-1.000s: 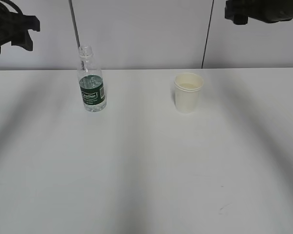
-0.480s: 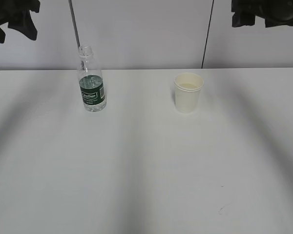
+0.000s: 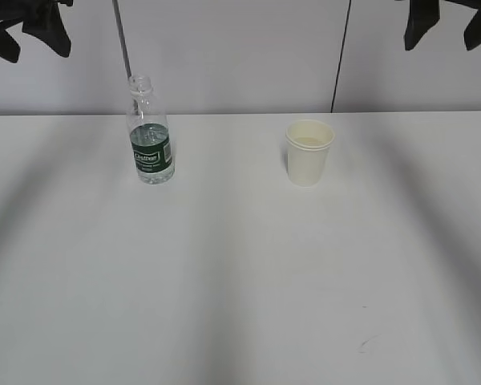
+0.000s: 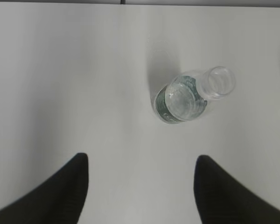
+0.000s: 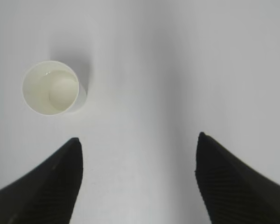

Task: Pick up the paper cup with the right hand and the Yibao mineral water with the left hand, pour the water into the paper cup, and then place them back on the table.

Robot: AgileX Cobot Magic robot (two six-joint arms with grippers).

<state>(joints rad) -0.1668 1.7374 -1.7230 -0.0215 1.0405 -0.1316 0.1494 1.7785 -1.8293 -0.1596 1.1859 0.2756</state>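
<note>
The Yibao mineral water (image 3: pixel 150 143), a clear capless bottle with a dark green label, stands upright on the white table (image 3: pixel 240 281) at the back left; the left wrist view shows it (image 4: pixel 182 100) from above, ahead and right of the jaws. The cream paper cup (image 3: pixel 309 152) stands upright at the back right, with clear water in its bottom; the right wrist view shows it (image 5: pixel 51 88) ahead and left of the jaws. My left gripper (image 4: pixel 141 161) is open and empty, high above the table. My right gripper (image 5: pixel 139 142) is open and empty, also high up.
A white wall with a dark vertical seam (image 3: pixel 341 56) and a thin grey rod (image 3: pixel 122 40) stands behind the table. The arms' soft shadows lie across the tabletop.
The left gripper has risen a little, and the right gripper has drawn outward toward the top right corner of the exterior view. The bottle and the cup have not moved.
</note>
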